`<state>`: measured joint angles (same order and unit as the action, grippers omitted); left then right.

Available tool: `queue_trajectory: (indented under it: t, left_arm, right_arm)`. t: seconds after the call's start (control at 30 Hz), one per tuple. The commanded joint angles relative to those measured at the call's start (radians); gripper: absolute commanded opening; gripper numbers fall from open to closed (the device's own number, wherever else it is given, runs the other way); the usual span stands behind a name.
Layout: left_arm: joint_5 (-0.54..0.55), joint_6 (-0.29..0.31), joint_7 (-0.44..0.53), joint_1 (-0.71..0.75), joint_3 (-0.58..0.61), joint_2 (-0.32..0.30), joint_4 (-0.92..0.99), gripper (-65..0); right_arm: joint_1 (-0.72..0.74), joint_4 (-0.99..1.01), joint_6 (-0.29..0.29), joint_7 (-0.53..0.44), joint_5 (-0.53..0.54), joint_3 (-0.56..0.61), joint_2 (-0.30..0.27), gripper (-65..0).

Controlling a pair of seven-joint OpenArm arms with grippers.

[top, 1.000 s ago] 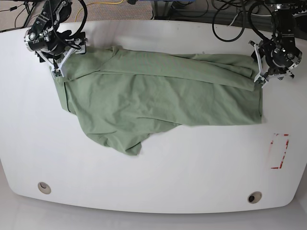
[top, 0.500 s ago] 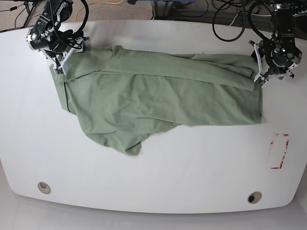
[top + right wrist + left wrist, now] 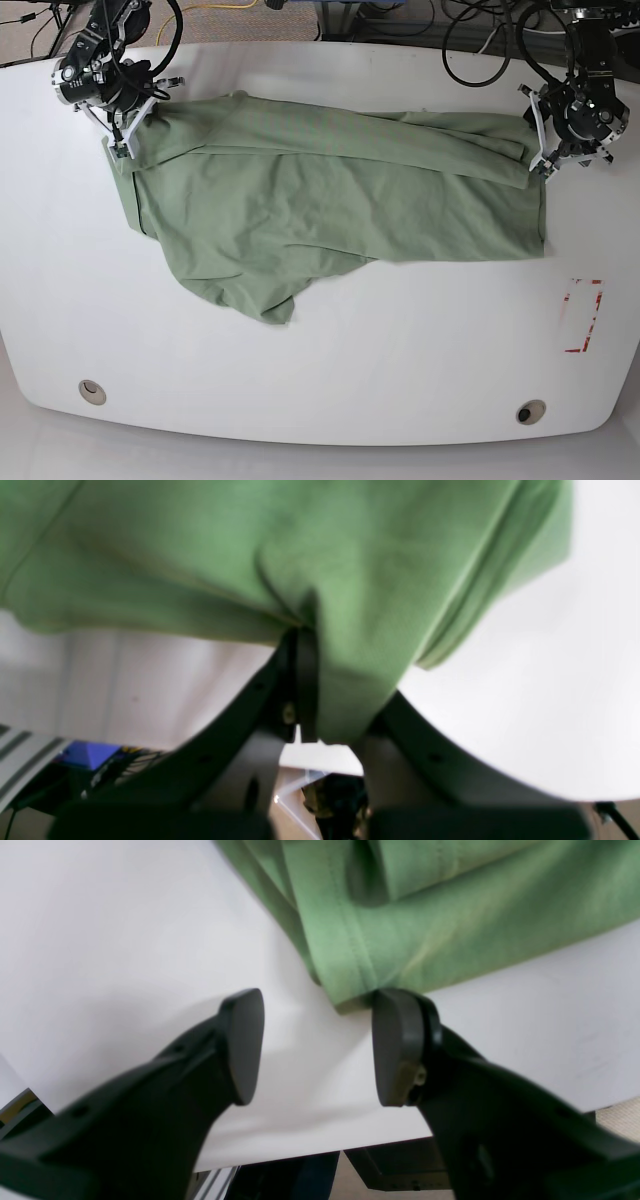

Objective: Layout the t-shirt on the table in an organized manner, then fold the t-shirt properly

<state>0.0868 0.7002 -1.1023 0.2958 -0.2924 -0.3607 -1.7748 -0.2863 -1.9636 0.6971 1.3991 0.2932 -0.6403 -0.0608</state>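
Observation:
The sage-green t-shirt (image 3: 330, 200) lies crumpled and partly doubled over across the far half of the white table (image 3: 350, 360). At the shirt's far-left edge my right gripper (image 3: 122, 145) is shut on the cloth. The right wrist view shows a fold of the t-shirt (image 3: 350, 605) pinched between the closed fingers of the right gripper (image 3: 310, 690). At the shirt's right edge my left gripper (image 3: 541, 165) stands open. In the left wrist view a hemmed corner of the t-shirt (image 3: 360, 940) touches the tip of one finger (image 3: 395, 1045). The gap of the left gripper (image 3: 317, 1045) holds only bare table.
Two round grommet holes (image 3: 92, 391) (image 3: 531, 411) sit near the front edge. A red-outlined rectangle mark (image 3: 583, 315) lies at the right. Dark cables (image 3: 480, 40) hang beyond the table's far edge.
My right gripper has closed on the shirt's far-left edge, and the cloth there has bunched slightly toward it. The left arm has not moved.

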Motion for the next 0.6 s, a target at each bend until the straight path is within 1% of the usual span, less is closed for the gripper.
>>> queue_trajectory:
  t: [0.0, 0.17, 0.57]
  left_arm:
    - [-0.002, -0.002, 0.004, -0.008, -0.004, -0.016, -0.015, -32.5]
    - [-0.002, -0.002, 0.004, -0.008, -0.003, -0.016, -0.015, -32.5]
    - [-0.002, -0.002, 0.004, -0.008, -0.003, -0.018, -0.015, -32.5]
  right_arm:
    - [0.003, -0.047, 0.001, -0.003, 0.001, -0.002, -0.009, -61.7]
    - [0.008, -0.059, 0.001, -0.003, 0.002, 0.001, -0.009, -61.7]
    - [0.08, -0.058, 0.001, -0.003, 0.002, 0.003, -0.011, -61.7]
